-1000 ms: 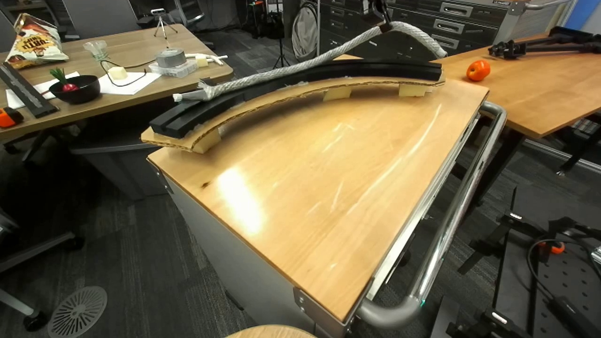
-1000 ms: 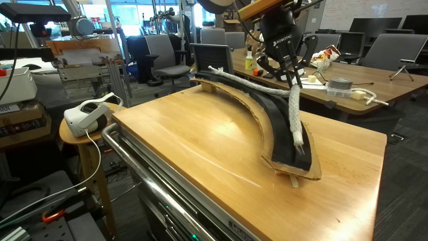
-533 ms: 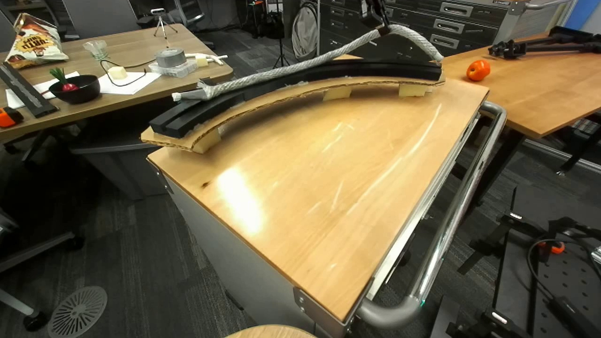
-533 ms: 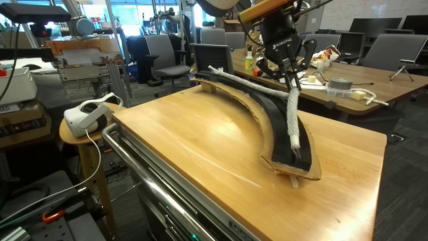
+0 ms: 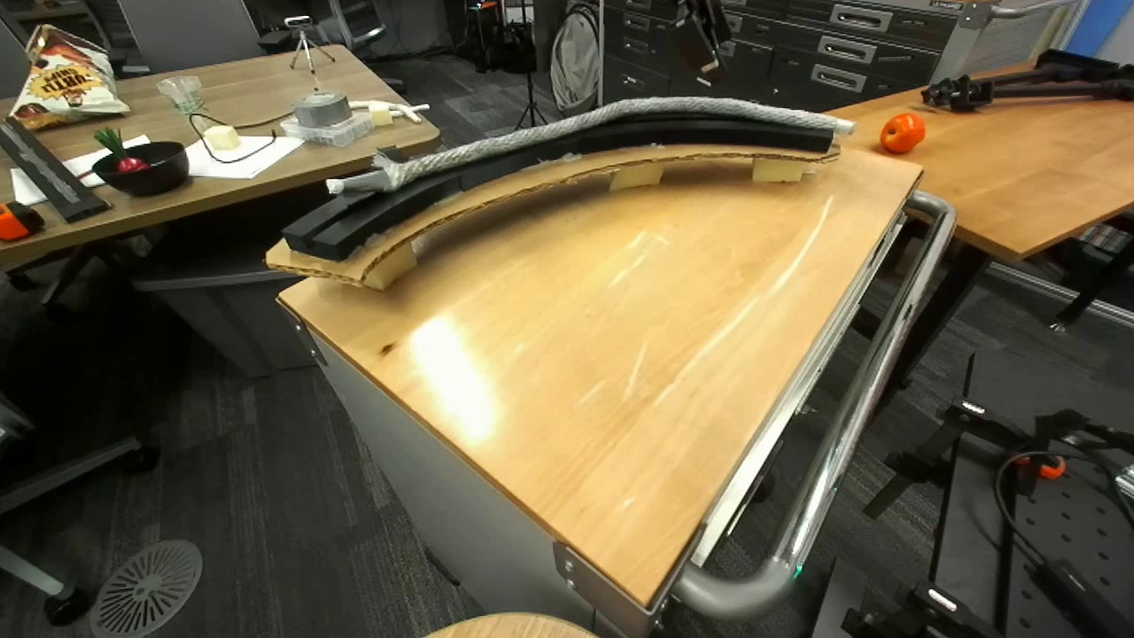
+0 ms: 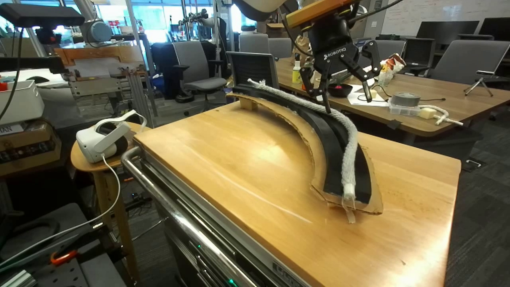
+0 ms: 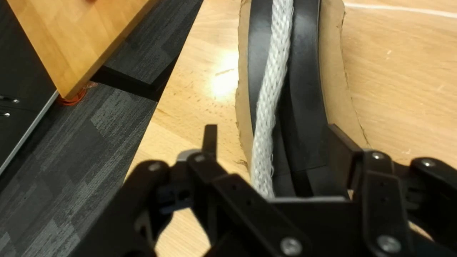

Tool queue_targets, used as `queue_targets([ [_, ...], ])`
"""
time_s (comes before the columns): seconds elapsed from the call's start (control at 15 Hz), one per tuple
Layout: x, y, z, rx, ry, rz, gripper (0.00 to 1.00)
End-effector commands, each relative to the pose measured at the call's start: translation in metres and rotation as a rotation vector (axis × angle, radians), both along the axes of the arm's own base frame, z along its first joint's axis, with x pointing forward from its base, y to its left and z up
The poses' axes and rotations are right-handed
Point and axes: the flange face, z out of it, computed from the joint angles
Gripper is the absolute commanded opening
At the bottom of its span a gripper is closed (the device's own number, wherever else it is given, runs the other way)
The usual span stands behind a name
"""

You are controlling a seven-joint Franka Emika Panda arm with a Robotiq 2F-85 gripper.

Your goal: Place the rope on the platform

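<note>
The pale grey rope lies in a curve along the platform, a black arc-shaped strip on cardboard edging. One end of the rope rests at the platform's near tip in that exterior view; the frayed end lies toward the far tip. In the wrist view the rope runs along the strip's centre groove higher up, then drifts to the strip's left edge lower down. My gripper hangs above the rope with its fingers spread wide. Between its fingertips, in the wrist view, the rope passes below without being gripped.
The platform stands on a wooden cart top with a metal handle along one side. A neighbouring table holds an orange-red tomato. Another table carries a black bowl and grey tape. A white headset sits on a stool.
My gripper was shut on the raised rope and lowered slightly; now its fingers have spread and let go. The rope has dropped onto the platform, its near end sliding toward the platform's tip.
</note>
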Motion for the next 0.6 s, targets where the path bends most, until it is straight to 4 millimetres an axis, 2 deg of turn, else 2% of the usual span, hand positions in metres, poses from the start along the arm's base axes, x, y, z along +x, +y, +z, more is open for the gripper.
queue_targets([
  [0.0, 0.005, -0.001, 0.007, 0.064, -0.047, 0.099, 1.00],
  [0.27, 0.014, -0.011, -0.008, 0.049, -0.155, 0.311, 1.00],
  [0.4, 0.010, -0.024, -0.015, 0.041, -0.199, 0.410, 1.00],
  [0.53, 0.002, -0.046, -0.017, 0.051, -0.241, 0.506, 1.00],
])
